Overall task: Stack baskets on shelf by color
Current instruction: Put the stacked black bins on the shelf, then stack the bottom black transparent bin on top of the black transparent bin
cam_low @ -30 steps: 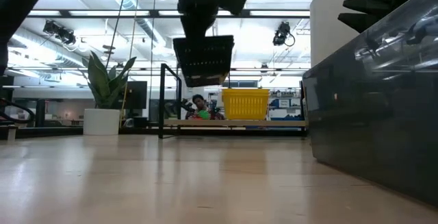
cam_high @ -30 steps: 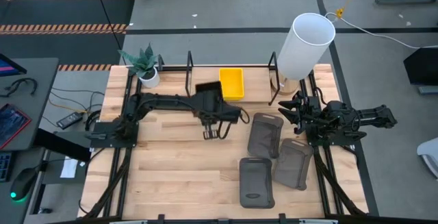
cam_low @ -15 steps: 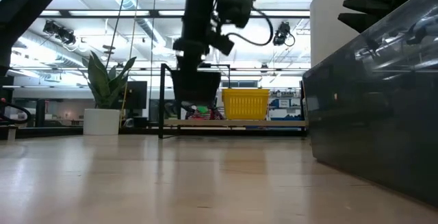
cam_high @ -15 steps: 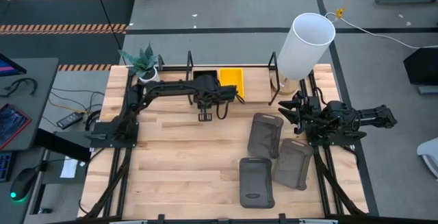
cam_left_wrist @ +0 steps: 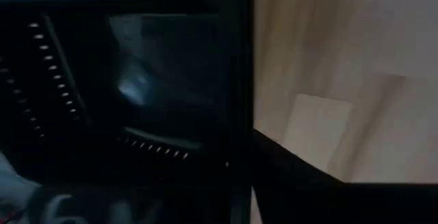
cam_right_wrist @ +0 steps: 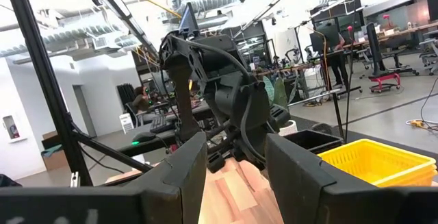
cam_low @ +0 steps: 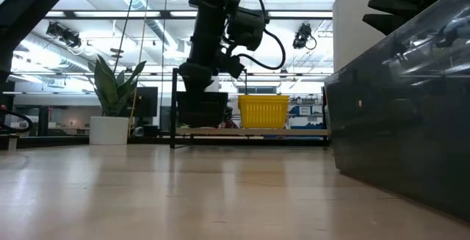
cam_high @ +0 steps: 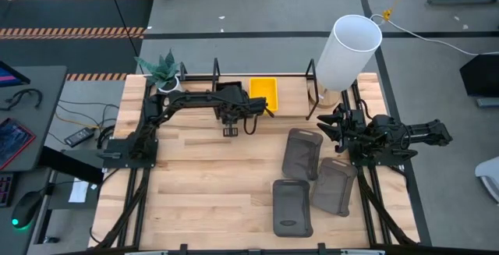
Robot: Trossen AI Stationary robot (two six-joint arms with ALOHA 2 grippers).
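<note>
My left gripper [cam_high: 231, 108] is at the far side of the table, over the black rod shelf [cam_high: 310, 91], starting to open on a small black slatted basket [cam_low: 200, 109]. That basket is just left of the small yellow basket [cam_high: 263, 93] standing on the shelf [cam_low: 250, 131]. The left wrist view's left half is filled by the black basket's slatted inside [cam_left_wrist: 137, 80]. My right gripper [cam_high: 331, 126] waits open at the table's right side; its gap [cam_right_wrist: 236, 176] shows in its own view. Three larger dark grey baskets [cam_high: 302, 152] [cam_high: 336, 185] [cam_high: 292, 207] lie flat on the table. My left gripper comes at the black basket from above, pointing down, at its upper rim [cam_low: 197, 92]. The wrist hides the place of contact, so the kind of hold does not show. The basket sits level below the fingers at shelf height; whether its bottom rests on the shelf I cannot tell.
A tall white cylinder [cam_high: 347, 52] stands at the shelf's right end and a potted plant [cam_high: 165, 76] at the far left corner. One dark grey basket [cam_low: 400, 108] looms close in the low view. Bare wood lies in the table's left and near-left parts [cam_high: 195, 185].
My left gripper has carried the black basket from above the table's middle toward the far edge and down. The basket, hanging high a second ago, has come down to shelf height beside the yellow basket. The right arm has kept still.
</note>
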